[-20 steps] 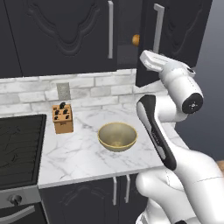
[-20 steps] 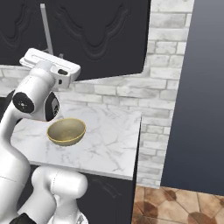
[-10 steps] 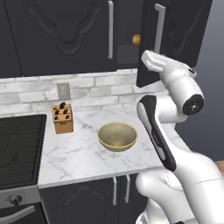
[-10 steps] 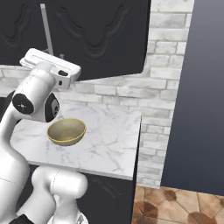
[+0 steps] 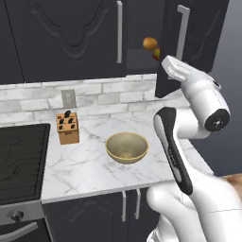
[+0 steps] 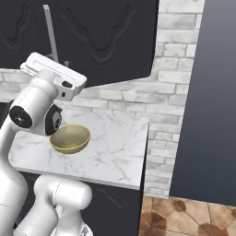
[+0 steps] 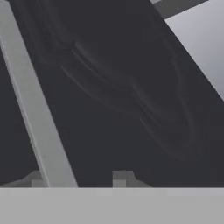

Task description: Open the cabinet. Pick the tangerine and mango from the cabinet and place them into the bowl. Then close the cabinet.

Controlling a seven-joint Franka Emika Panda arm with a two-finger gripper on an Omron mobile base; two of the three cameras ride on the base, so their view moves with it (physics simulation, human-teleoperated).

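Note:
The cabinet's right door (image 5: 201, 42) stands partly open, while its left door (image 5: 71, 38) is closed. In the hand view my gripper (image 7: 78, 178) is open around the door's silver bar handle (image 7: 33, 109). The bar lies against the left fingertip, with a gap to the right one. A round orange fruit (image 5: 150, 43) sits in the gap between the doors; I cannot tell whether it is the tangerine. Just below it, the red-green mango (image 5: 156, 53) peeks past the door edge. The empty tan-gold bowl (image 5: 126, 147) stands on the counter below.
A wooden knife block (image 5: 68, 127) stands left of the bowl, near the brick wall. A black stove (image 5: 21, 156) fills the counter's left end. The low cabinet (image 5: 124, 205) with short handles sits under the counter. The counter ends on the right at a drop to the tiled floor (image 6: 184, 216).
The right door has swung a little further open with my hand on its handle. The gap has widened, and the red-green fruit now shows below the orange one.

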